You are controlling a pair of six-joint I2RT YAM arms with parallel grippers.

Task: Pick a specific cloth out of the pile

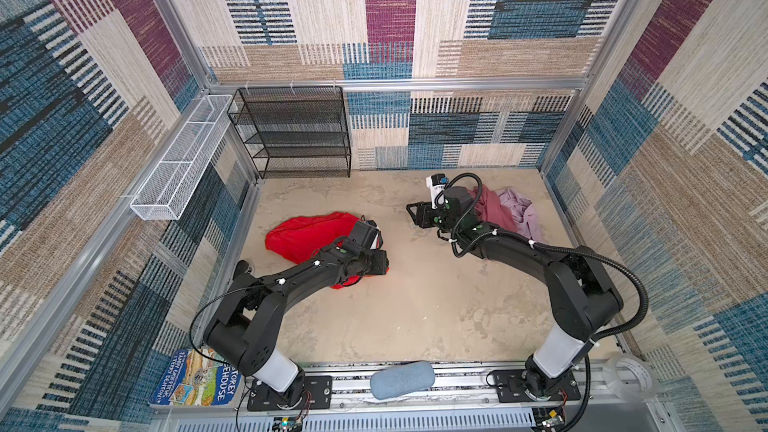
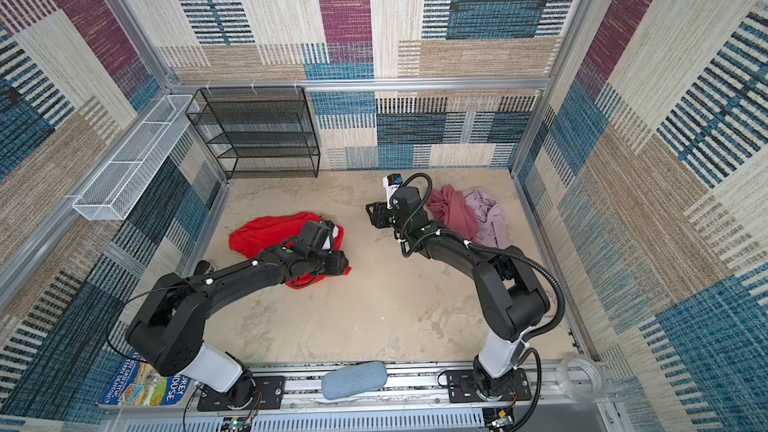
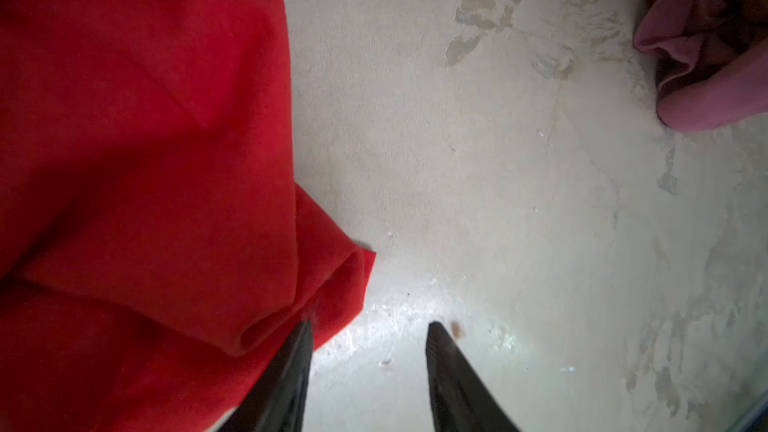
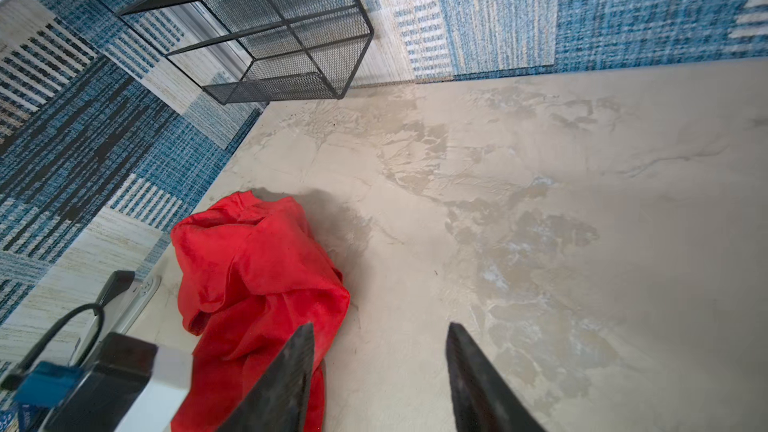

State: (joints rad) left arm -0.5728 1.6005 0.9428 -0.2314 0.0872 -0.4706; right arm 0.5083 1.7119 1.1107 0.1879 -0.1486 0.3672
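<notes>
Near, by worktop (image 1: 415, 305) left edge: red cloth (image 1: 307, 234), crumpled; left end effector (image 3: 370, 326) at its rim, jaws half apart, empty, one finger (image 3: 291, 367) above fabric. Farther: right end effector (image 4: 380, 328) half apart, empty. Far right corner: pile (image 1: 511, 209), well apart.

The cloth (image 1: 305, 236), bright red, plain and crumpled into a loose mound, lies alone on the left part of the counter (image 1: 415, 305), well apart from the pile (image 1: 509, 211) of dusty rose and pale lilac fabric bunched near the far right corner.
</notes>
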